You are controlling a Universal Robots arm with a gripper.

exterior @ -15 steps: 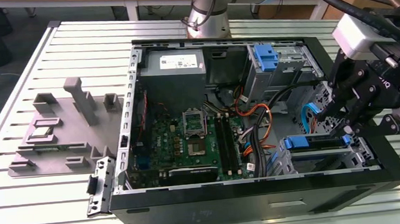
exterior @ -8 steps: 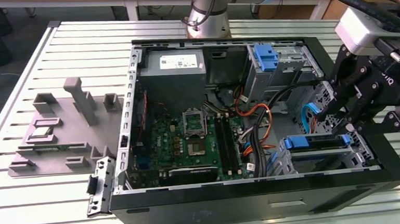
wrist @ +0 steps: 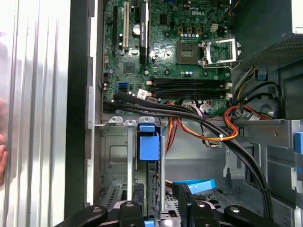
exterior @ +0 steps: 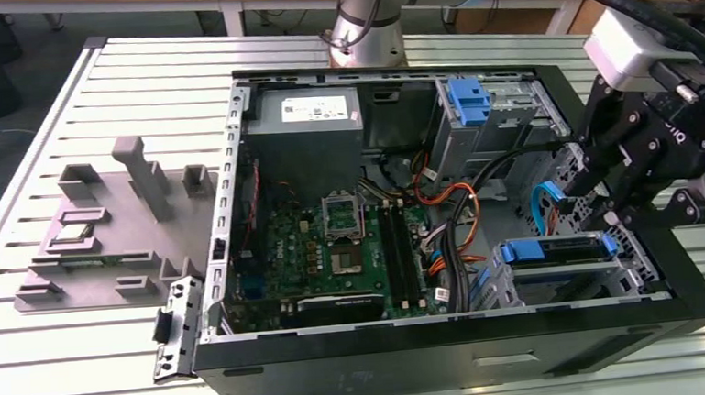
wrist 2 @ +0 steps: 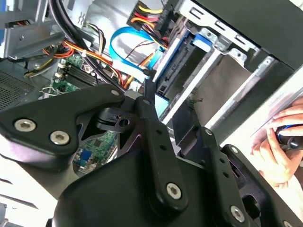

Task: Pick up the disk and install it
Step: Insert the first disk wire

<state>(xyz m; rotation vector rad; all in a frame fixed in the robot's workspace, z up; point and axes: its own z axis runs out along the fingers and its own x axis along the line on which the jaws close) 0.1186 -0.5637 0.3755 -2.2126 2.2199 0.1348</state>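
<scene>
The gripper point(exterior: 621, 176) hangs over the open computer case point(exterior: 459, 338); its fingers are partly open. The disk point(exterior: 557, 250), mostly hidden, sits in the drive cage near the case's front corner.

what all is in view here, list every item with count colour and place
computer case: 1, black, open on the slatted table, side panel off
motherboard: 1, green, on the case floor
power supply box: 1, grey with a white sticker, far corner of the case
cables: a bundle, orange, black and blue, between motherboard and drive bays
drive bay with blue carrier: 1, metal with blue plastic, near corner at the exterior view's right
blue latch: 1, blue, upper drive cage
fixture block: 1, grey, on the table at the exterior view's left
table: 1, silver, slatted
person's hands: 2, beside the case in the second wrist view
gripper: 1, black, over the drive bay side of the case
</scene>
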